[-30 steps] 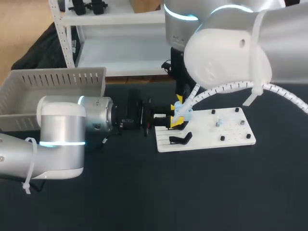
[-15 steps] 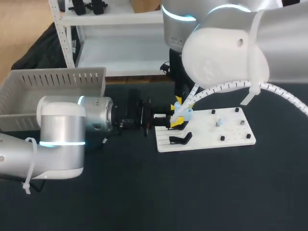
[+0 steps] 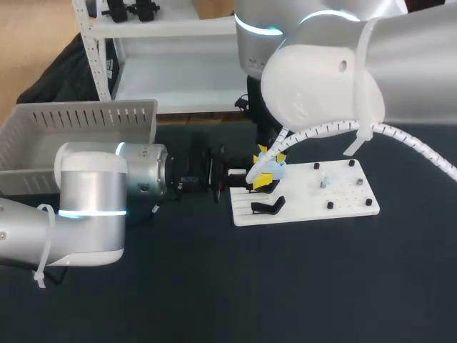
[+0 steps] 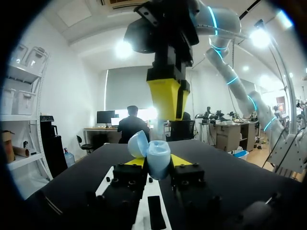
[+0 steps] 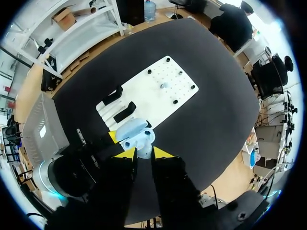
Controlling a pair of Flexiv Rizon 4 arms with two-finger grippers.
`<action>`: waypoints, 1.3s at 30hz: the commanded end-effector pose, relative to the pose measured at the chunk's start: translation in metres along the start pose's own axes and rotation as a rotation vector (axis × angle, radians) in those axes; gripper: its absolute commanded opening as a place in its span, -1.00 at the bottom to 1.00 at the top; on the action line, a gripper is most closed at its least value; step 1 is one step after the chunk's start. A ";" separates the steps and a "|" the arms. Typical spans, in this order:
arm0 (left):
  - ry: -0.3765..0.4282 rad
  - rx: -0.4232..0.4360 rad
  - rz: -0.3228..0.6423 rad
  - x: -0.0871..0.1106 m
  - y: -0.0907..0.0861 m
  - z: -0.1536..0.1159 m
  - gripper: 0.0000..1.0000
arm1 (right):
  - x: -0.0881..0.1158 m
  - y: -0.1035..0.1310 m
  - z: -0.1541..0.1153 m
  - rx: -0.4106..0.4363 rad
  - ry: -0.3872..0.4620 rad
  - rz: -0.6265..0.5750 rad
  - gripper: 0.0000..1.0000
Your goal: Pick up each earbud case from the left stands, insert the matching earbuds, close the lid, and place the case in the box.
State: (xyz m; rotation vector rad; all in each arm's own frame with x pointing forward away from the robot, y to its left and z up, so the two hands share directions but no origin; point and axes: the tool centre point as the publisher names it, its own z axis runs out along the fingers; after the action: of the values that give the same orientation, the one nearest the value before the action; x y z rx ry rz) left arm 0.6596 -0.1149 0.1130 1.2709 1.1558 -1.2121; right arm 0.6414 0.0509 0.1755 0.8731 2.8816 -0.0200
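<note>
- Grey slatted box (image 3: 78, 128) at the far left of the black table (image 3: 214, 286), well apart from the other items.
- My left arm (image 3: 93, 207) comes in from the left and lies low and level over the table, pointing toward the middle.
- Left gripper (image 4: 157, 163): clamped on the earbud case (image 4: 152, 154), with one yellow tip on each side of its body. In the head view this gripper (image 3: 263, 180) is at the far-left corner of the white board (image 3: 343, 204).
- The case is pale blue, its lid open and tipped to one side. It is held upright just above the board's left end, not in the box.
- Right gripper (image 4: 167, 98): it hangs straight down, directly over the open case and close to it. It is nearly closed, and most likely holds something. From its own wrist camera the case (image 5: 134, 134) lies just ahead of it (image 5: 144, 153).
- My right arm (image 3: 321, 78) enters from the upper right and reaches across above the board.
- Two black stands (image 5: 125, 111) sit on the board's left end, beside the case.
- Dark pegs (image 3: 330, 205) are set into the board's right half. A small pale piece (image 3: 325, 182) sits among them, too small to identify.
</note>
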 end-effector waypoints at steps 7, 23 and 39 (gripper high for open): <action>-0.002 -0.004 0.001 0.000 -0.001 -0.001 -1.00 | -0.003 0.001 0.006 0.016 0.012 0.010 -1.00; -0.002 -0.004 0.001 0.000 -0.001 -0.001 -1.00 | -0.005 0.002 0.013 0.031 0.023 0.019 -1.00; -0.002 -0.004 0.001 0.000 -0.001 -0.001 -1.00 | -0.006 0.000 0.020 0.050 0.034 0.028 -1.00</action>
State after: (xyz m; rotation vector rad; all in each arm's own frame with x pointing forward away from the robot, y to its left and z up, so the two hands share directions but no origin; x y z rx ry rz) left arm 0.6593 -0.1152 0.1129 1.2713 1.1553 -1.2124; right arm 0.6478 0.0459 0.1564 0.9279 2.9092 -0.0696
